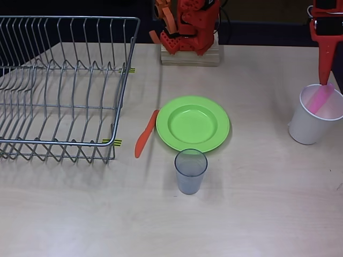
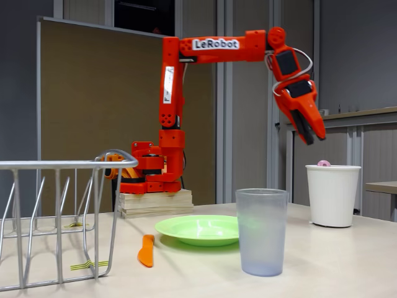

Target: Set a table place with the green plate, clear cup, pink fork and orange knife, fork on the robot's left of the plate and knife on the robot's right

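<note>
Overhead view: the green plate [image 1: 193, 123] is lying near the middle of the pale surface [image 1: 257, 209], in front of the robot [image 1: 188, 24] on its wooden base block [image 1: 190, 55].
Orange knife [image 1: 145, 135]: lying flat just left of the plate in this view, its upper tip right at the plate's rim.
Clear cup [image 1: 190, 171]: standing upright just below the plate, close to its rim.
White cup [image 1: 315, 115]: standing well to the right of the plate, with the pink fork [image 1: 320, 98] leaning inside it.
Dish rack [image 1: 59, 85]: wire frame sitting on the left side of the surface, near the knife.
Fixed view: the arm is reaching out with the fingers [image 2: 309, 130] pointing down and hanging above the white cup, clear of its rim.
Fingers, state: still fairly open and closing, with nothing between them.
Fork, fixed view: only the rounded pink end [image 2: 324, 163] is peeking over the cup's rim.
</note>
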### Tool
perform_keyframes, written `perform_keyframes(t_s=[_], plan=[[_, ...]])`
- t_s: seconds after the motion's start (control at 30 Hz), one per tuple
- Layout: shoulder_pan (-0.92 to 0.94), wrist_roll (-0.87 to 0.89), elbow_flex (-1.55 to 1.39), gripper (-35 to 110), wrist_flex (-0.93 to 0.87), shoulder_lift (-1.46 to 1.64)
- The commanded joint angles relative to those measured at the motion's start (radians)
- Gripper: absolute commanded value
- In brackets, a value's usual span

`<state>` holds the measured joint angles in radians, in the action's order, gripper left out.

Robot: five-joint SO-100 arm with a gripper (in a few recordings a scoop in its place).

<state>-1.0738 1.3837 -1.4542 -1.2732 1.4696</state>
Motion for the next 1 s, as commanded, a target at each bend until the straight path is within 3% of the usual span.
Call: perform_keyframes(t_s=[0.0, 0.97], plan=[[-0.040, 0.078, 0.077, 28, 0.031, -0.046], [-0.017, 0.066, -0.055, 12, 0.198, -0.121]])
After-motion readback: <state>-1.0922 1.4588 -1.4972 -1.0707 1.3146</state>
